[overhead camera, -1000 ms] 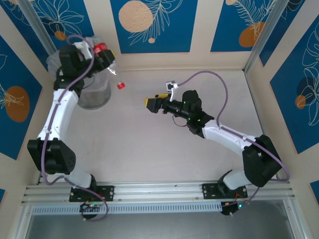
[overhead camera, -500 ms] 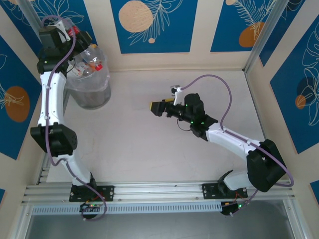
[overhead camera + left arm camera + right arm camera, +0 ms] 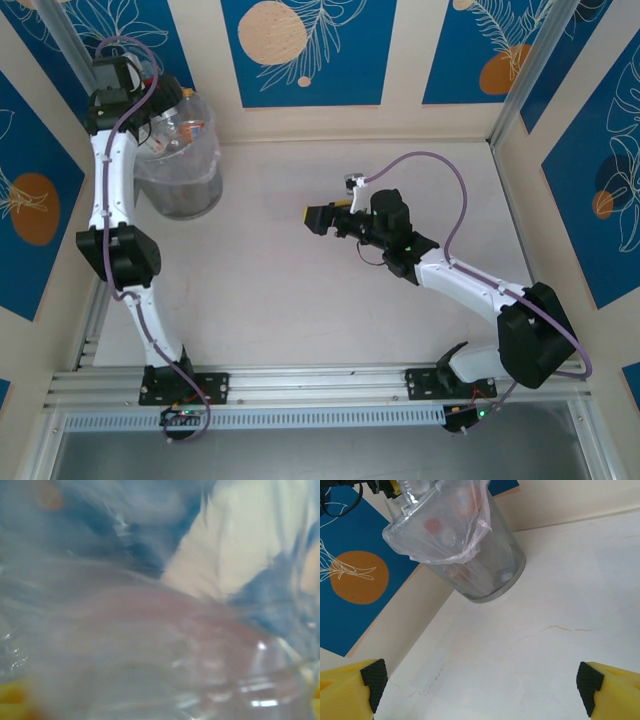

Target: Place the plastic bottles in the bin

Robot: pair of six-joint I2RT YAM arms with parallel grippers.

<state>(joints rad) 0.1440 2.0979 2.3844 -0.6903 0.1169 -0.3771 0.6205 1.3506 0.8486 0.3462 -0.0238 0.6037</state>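
Table (image 3: 300, 300) pale, under both my arms. Bin (image 3: 190, 190) upright in upper left of top view, bag-lined. My left gripper (image 3: 135, 85) above bin's far-left rim; own view a blur of clear plastic, can't tell fingers' state. My right gripper (image 3: 318, 217) mid-table, well apart from bin (image 3: 505, 565), fingers (image 3: 355, 685) spread wide, nothing between. Plastic bottles (image 3: 188, 125) piled inside bin.

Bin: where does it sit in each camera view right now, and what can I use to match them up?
Top external: the bin stands at upper left, in the far corner.
Right wrist: the bin is at upper middle, leaning in the frame.
Left wrist: blurred translucent plastic close up, probably its bag liner; cannot be sure.
Shared landmark: the blue wall panel with the orange circle beside it.
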